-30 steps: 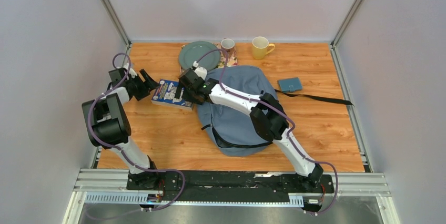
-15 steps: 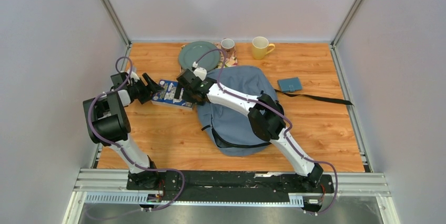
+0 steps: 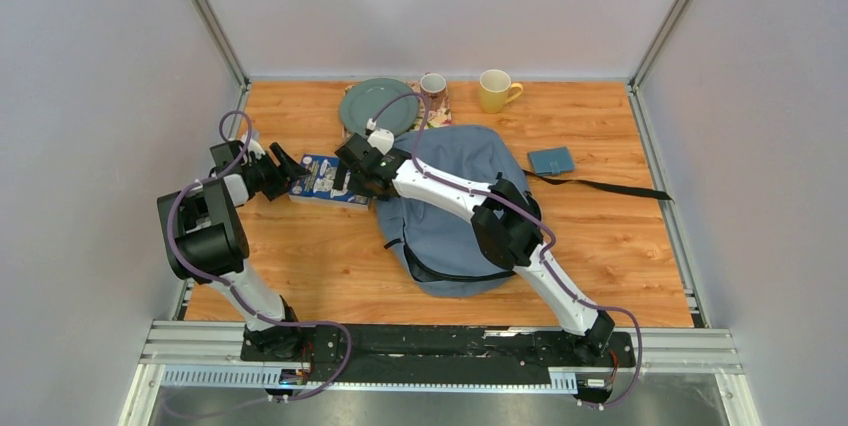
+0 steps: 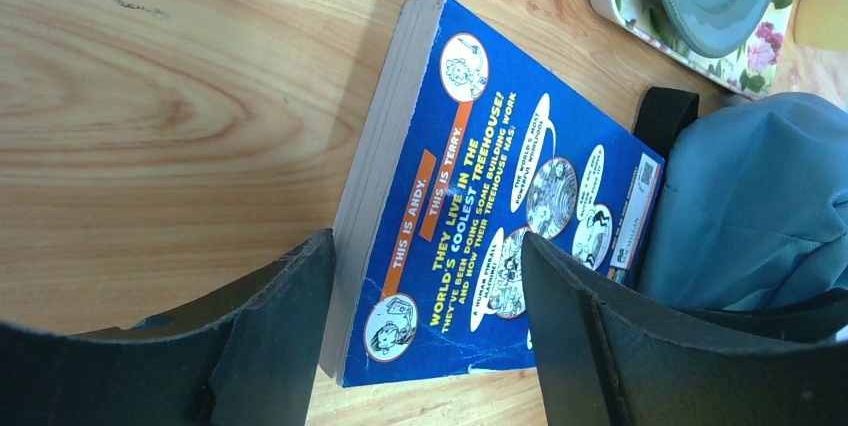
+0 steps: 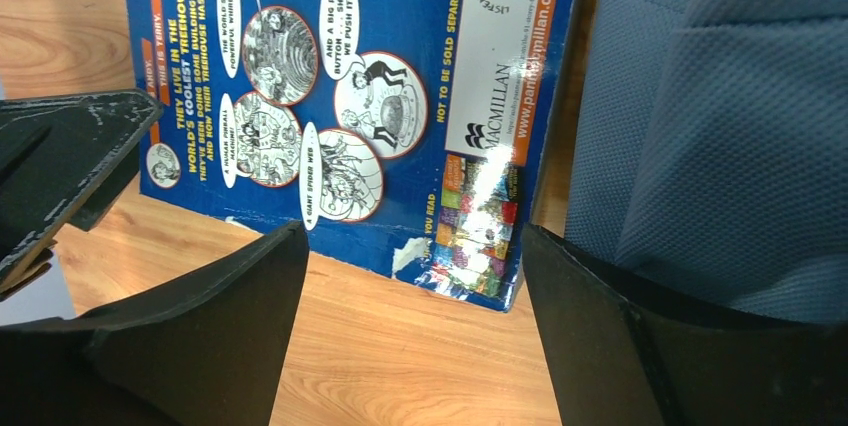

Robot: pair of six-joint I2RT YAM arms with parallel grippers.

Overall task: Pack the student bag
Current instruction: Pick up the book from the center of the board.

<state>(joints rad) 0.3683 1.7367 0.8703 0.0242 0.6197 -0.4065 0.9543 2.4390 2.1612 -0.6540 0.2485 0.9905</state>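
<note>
Wooden tabletop [image 3: 640,246] carries the student bag [image 3: 440,241], lying flat right of centre, partly under the right arm. A blue book [image 3: 322,178] lies against its left edge. The left gripper [image 4: 425,266] stands wide astride one end of the book. The right gripper [image 5: 415,246] gapes wide over the opposite corner. Whether either touches the cover is unclear.
</note>
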